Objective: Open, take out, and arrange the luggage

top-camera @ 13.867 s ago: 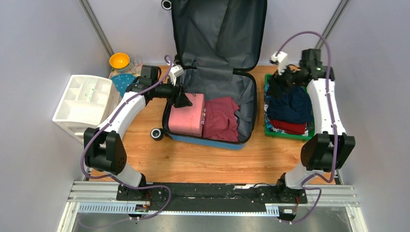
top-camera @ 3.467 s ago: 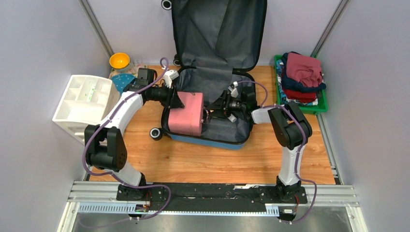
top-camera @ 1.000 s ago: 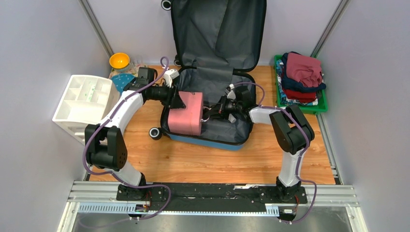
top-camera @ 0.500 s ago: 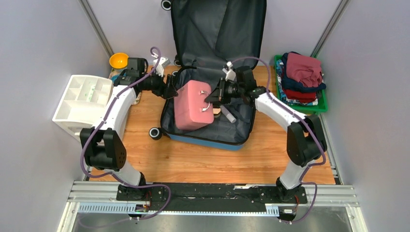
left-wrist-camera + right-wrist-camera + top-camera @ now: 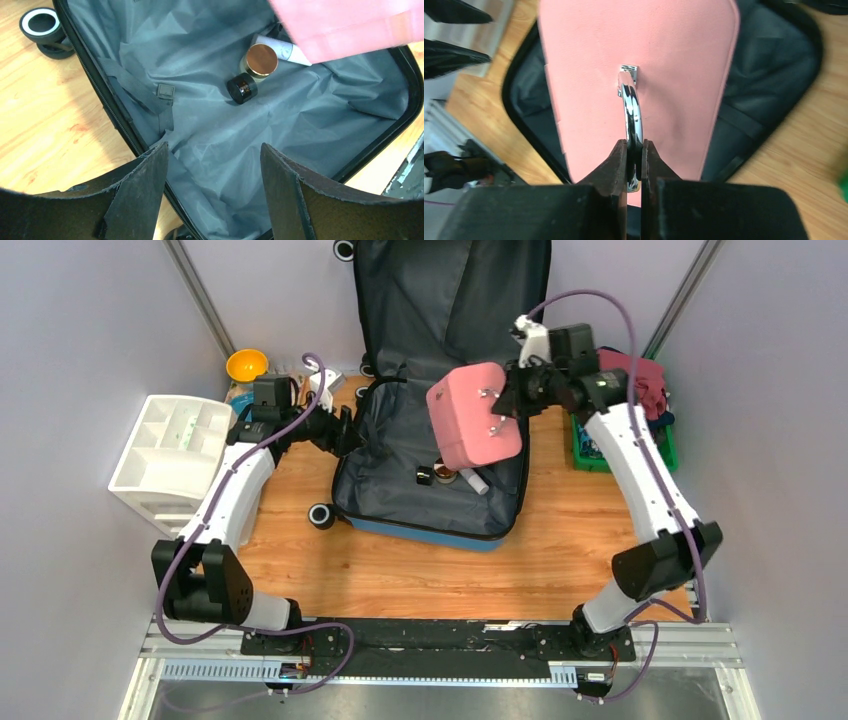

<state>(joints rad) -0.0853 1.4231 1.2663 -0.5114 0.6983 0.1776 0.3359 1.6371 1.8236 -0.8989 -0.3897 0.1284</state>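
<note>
Top external showed the luggage (image 5: 400, 465) open, pink case (image 5: 470, 418) hoisted out with right gripper (image 5: 634, 150) jaws pinching its handle (image 5: 631, 100), left gripper (image 5: 213, 148) jaws spread, jars (image 5: 242, 88) and tube (image 5: 282, 48) left inside.

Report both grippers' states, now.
Left gripper: open, holding nothing.
Right gripper: shut on the pink case's metal handle.

The left arm (image 5: 235, 490) and the right arm (image 5: 645, 475) have smooth white shells and chunky black joints; a thin purple cable (image 5: 588, 293) loops along each; the jaws are flat black wedges, matte, with rough edges
</note>
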